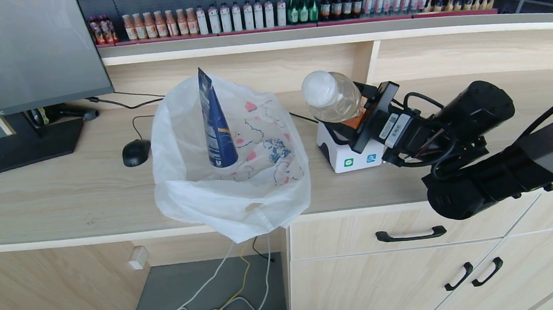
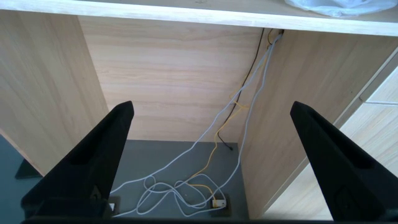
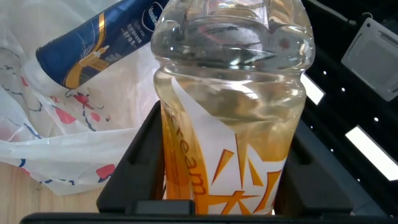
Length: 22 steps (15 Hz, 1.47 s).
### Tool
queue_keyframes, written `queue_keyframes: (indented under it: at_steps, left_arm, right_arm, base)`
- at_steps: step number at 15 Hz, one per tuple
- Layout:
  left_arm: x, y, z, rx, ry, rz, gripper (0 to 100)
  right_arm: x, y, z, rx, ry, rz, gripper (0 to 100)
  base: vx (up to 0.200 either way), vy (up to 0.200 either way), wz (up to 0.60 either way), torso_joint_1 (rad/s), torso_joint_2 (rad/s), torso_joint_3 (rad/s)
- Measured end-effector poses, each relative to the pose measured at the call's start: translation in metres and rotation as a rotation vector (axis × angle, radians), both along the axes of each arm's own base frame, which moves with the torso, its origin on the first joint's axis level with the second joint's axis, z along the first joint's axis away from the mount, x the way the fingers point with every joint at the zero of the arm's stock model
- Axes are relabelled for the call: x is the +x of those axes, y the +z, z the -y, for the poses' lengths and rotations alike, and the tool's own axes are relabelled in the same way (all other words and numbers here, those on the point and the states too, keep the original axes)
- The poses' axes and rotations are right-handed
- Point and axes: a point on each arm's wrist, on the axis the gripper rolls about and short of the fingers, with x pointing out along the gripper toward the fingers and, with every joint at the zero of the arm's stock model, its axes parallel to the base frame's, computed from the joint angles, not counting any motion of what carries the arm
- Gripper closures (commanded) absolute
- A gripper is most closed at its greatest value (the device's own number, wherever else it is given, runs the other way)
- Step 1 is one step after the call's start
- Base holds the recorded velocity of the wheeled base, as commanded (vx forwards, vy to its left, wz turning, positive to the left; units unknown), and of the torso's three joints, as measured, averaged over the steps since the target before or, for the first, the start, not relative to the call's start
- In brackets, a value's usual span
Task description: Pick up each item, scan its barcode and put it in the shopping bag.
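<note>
Right wrist view: the right fingers (image 3: 134,168) clamp a clear plastic bottle with an orange label (image 3: 230,112) at mid-body. Smooth and probably weighty with liquid, it could slip; this hold suits. Beside them sags the white plastic shopping bag (image 3: 37,149); the left fingers (image 2: 93,162) stand apart.

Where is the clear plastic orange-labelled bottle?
The bottle is right of centre in the head view, held by the right gripper at the white scanner box.

Quick count: one shopping bag (image 1: 186,190), one blue tube (image 1: 216,130) inside it, one clear bottle (image 1: 330,95) at its 2 o'clock, one white scanner (image 1: 350,159) at 3, one mouse (image 1: 136,152) at 9, one monitor (image 1: 26,51) at 10, three drawer handles (image 1: 411,234) around 5.
</note>
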Motion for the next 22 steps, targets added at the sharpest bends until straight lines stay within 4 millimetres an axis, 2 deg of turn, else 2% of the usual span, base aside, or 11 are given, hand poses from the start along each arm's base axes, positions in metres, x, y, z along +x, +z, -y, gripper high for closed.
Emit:
queue_keyframes:
  at_steps: [7, 12, 17, 22]
  left_arm:
    - [0.0, 0.0, 0.0, 0.0, 0.0, 0.0, 0]
    - [0.0, 0.0, 0.0, 0.0, 0.0, 0.0, 0]
    - [0.0, 0.0, 0.0, 0.0, 0.0, 0.0, 0]
    - [0.0, 0.0, 0.0, 0.0, 0.0, 0.0, 0]
  right_arm:
    - [0.0, -0.001, 0.001, 0.003, -0.005, -0.01, 100]
    - [-0.002, 0.001, 0.003, 0.058, -0.027, -0.081, 100]
    - [-0.006, 0.016, 0.005, 0.28, -0.121, -0.245, 100]
    - [-0.009, 0.019, 0.008, 0.567, -0.178, -0.457, 100]
  base:
    - [0.0, 0.0, 0.0, 0.0, 0.0, 0.0]
    - [0.0, 0.0, 0.0, 0.0, 0.0, 0.0]
    - [0.0, 0.0, 0.0, 0.0, 0.0, 0.0]
    - [0.0, 0.0, 0.0, 0.0, 0.0, 0.0]
